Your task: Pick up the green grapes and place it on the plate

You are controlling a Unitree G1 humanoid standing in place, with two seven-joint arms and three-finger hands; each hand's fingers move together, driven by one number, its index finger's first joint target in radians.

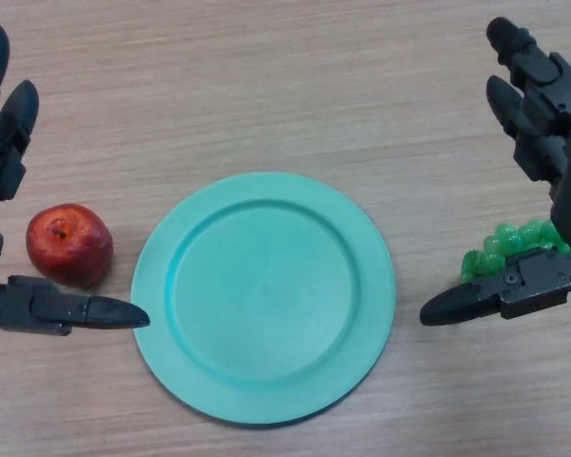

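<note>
A bunch of green grapes (510, 245) lies on the wooden table at the right, just right of the teal plate (263, 296). My right hand (548, 143) is open over the grapes, fingers straight and pointing away, thumb (485, 297) stretched toward the plate in front of the grapes; the hand hides part of the bunch. My left hand (0, 143) is open at the left edge, fingers straight, its thumb (76, 309) lying in front of a red apple (69, 245). The plate is empty.
The red apple sits left of the plate, between my left hand's fingers and thumb. The wooden table (285, 86) stretches bare behind the plate.
</note>
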